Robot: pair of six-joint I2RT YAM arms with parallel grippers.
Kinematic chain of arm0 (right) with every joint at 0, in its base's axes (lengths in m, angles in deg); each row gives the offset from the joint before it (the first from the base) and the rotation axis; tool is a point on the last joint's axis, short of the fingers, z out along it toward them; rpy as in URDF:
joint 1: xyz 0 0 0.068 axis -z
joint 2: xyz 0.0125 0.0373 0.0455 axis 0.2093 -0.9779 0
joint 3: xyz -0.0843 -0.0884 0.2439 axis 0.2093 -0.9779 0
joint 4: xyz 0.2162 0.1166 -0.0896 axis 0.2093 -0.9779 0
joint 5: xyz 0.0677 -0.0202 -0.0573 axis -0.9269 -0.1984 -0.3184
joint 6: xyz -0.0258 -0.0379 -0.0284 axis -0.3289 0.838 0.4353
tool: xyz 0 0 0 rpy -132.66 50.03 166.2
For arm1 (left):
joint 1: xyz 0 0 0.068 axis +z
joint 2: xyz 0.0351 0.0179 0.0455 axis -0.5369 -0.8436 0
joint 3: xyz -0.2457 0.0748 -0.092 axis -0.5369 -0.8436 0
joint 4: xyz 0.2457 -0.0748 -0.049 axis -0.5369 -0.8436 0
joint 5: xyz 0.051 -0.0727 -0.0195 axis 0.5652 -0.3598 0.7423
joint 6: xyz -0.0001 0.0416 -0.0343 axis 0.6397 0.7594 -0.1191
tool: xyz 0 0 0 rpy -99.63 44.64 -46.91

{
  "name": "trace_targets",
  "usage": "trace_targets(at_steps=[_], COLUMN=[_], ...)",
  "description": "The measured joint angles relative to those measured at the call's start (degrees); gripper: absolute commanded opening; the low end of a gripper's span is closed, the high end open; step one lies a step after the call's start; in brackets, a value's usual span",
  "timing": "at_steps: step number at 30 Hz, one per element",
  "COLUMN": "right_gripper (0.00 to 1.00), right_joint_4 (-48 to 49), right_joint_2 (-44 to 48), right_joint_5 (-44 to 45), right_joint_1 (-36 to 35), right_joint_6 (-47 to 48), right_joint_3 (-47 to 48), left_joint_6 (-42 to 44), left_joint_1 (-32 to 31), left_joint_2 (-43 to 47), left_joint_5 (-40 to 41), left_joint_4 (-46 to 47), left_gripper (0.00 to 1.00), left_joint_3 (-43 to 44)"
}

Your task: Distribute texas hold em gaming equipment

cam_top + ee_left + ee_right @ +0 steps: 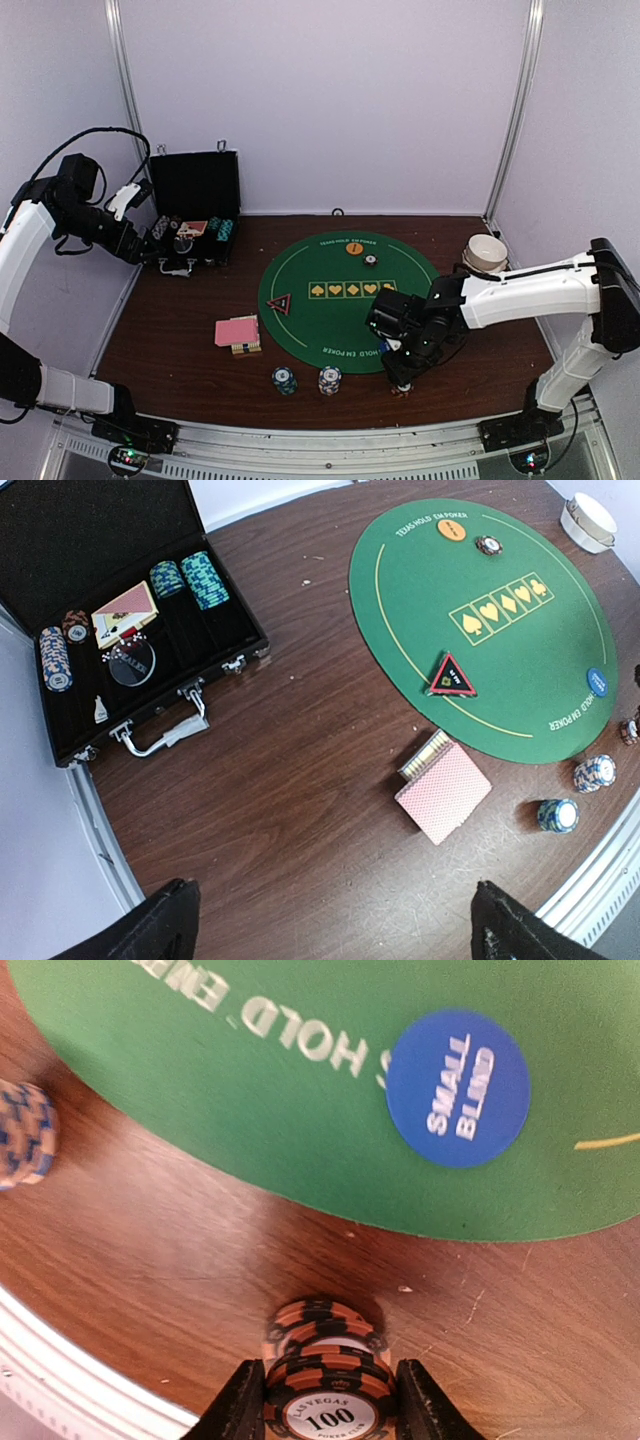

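Orange-black chips (322, 1360): a short stack on the table (150, 1260), just off the near edge of the mat (250, 1110) and near the blue disc (457, 1088). The right gripper (325, 1410) clasps the stack, one finger on each side. The left gripper (335, 925) hangs spread wide, holding nothing, above the table near the case (60, 540). A teal stack (284, 380) and a white-blue stack (329, 380) stand left of the clasped chips.
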Motion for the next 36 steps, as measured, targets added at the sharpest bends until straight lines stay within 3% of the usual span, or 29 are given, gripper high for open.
trace_targets(at_steps=[9,29,36], right_gripper=[0.11,0.12,0.14], right_joint_4=[-6.1,-4.0,-3.7], right_joint_2=[-1.8,-44.7,-50.8], right_joint_5=[1.7,2.3,1.1], right_joint_1=[0.0,3.5,4.2], right_joint_6=[2.5,9.0,9.1], right_joint_3=[16.5,65.0,68.6], left_joint_6=[0.3,0.4,0.5], left_joint_1=[0.0,0.0,0.0], left_joint_2=[0.0,0.2,0.5], left_joint_5=[-0.1,-2.4,-2.5], left_joint_4=[0.0,0.0,-0.1], left_gripper=[0.97,0.97,0.97], left_joint_3=[0.0,0.0,0.0])
